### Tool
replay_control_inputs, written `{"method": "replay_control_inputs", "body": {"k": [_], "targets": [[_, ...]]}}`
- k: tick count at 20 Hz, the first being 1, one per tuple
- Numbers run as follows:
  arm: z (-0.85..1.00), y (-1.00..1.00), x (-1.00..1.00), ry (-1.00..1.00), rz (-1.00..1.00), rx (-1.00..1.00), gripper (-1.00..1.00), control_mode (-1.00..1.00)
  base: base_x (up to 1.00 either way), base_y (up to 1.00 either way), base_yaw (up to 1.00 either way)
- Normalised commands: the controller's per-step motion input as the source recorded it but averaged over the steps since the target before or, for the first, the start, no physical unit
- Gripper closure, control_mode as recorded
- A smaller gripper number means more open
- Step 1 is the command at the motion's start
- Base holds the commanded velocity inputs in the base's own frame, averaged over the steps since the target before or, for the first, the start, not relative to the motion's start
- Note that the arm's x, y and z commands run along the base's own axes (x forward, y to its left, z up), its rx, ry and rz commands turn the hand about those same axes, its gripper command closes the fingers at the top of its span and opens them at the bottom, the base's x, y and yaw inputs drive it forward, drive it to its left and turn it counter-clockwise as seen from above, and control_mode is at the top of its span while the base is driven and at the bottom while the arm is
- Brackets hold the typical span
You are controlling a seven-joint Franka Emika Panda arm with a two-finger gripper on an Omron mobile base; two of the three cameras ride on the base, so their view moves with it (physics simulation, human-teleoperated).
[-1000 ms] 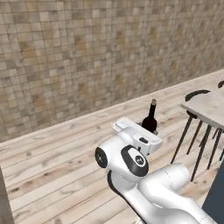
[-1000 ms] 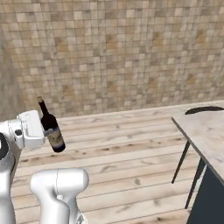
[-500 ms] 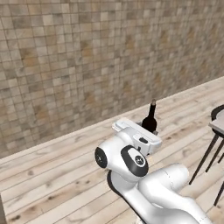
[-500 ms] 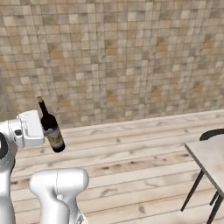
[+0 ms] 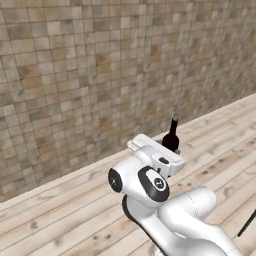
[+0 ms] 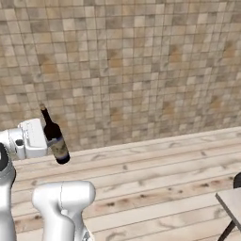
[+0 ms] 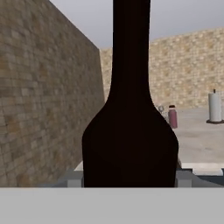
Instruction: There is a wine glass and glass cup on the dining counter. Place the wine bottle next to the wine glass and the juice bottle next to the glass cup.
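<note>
1. Left base view: I see my white arm rising from the lower right, with the wine bottle (image 5: 172, 138) poking up just behind the hand. Only its dark neck and shoulder show above the white housing; the rest is hidden by the arm. The bottle stands roughly upright, leaning a little. Behind it runs a tiled stone wall (image 5: 100, 75), and below lies a wooden plank floor (image 5: 60, 220). A thin dark leg (image 5: 247, 223) crosses the lower right corner; I cannot tell what it belongs to.

2. Right base view: Here I get the bottle (image 6: 54, 136) from the side. It is held off the floor beside the white hand at the left edge, tilted so its neck leans left and its base points down to the right. A pale label wraps its lower body. Of the fingers, only a bit of grey shows between the hand and the bottle, so from here I cannot see how they stand. In the lower right corner the edge of the table (image 6: 230, 197) comes in, well apart from the bottle, with a dark stool edge (image 6: 237, 180) just above it.

3. Hand view: The bottle (image 7: 130, 131) is right in front of the lens, nearly black, its long neck running up out of the top. The grey fingers (image 7: 73, 178) press against its body on both sides, so I read them as clamped on the bottle. Far off to the right, on a pale table (image 7: 201, 140), stands the pinkish juice bottle (image 7: 173, 117) with a dark red cap, and further right a pale upright cylinder (image 7: 214, 107).
</note>
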Motion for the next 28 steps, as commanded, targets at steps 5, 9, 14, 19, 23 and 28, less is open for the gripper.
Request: {"method": "replay_control_inputs", "body": {"k": [5,9,14,19,23,28], "targets": [[0.00,0.00,0.00,0.00,0.00,0.00,1.00,1.00,0.85,0.00,-0.11],[0.00,0.00,0.00,0.00,0.00,0.00,1.00,1.00,0.67,0.00,-0.32],[0.00,0.00,0.00,0.00,0.00,0.00,1.00,1.00,0.51,0.01,-0.49],[0.00,0.00,0.00,0.00,0.00,0.00,1.00,1.00,0.38,0.05,-0.63],[0.00,0.00,0.00,0.00,0.00,0.00,1.00,1.00,0.41,0.07,-0.60],[0.00,0.00,0.00,0.00,0.00,0.00,1.00,1.00,0.55,0.11,-0.47]]}}
